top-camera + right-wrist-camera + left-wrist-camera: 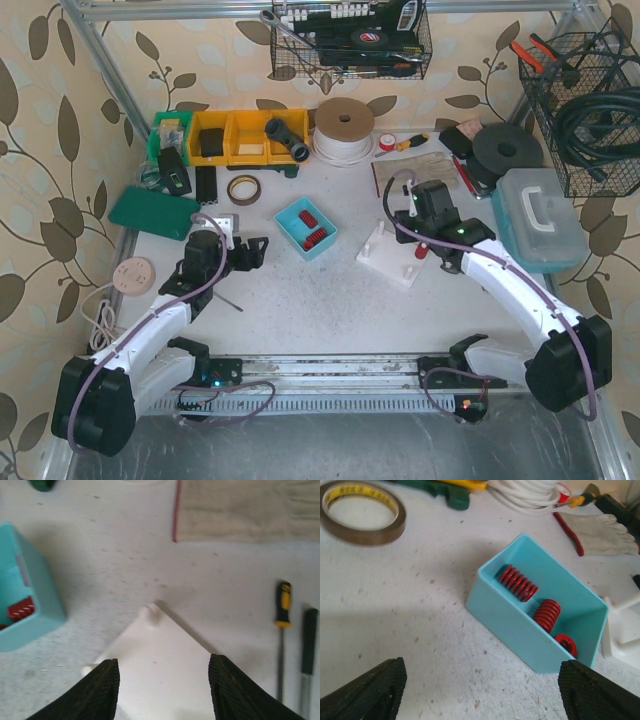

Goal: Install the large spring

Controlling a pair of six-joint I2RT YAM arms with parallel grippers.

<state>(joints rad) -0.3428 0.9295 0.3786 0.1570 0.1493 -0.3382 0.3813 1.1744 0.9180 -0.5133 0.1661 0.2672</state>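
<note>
Lying lengthwise in the blue bin (510,625), red spring (517,582).

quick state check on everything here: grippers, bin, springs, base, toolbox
left gripper, open, empty
right gripper, open over the white base, nothing between its fingers
blue bin, upright, open top
red springs, three, in the bin
white base, flat on the table
toolbox, lid shut
</note>
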